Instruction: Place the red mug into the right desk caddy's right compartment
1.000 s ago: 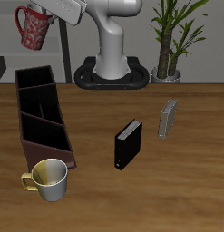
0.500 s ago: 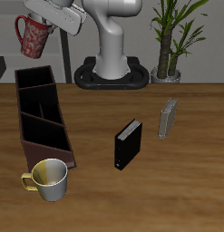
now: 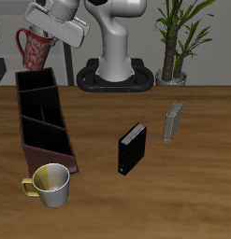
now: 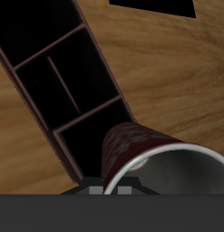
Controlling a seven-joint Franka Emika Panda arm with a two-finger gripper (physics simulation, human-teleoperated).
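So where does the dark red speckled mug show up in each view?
Exterior view: dark red speckled mug held aloft above the caddy's far end.
Wrist view: the mug close to the camera, light rim toward it.
Shared landmark: long dark brown desk caddy.

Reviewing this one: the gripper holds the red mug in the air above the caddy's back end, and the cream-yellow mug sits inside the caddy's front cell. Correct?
Not quite. The cream-yellow mug stands on the table, outside the caddy, by its front end, as the exterior view shows. The gripper does hold the red mug aloft there.
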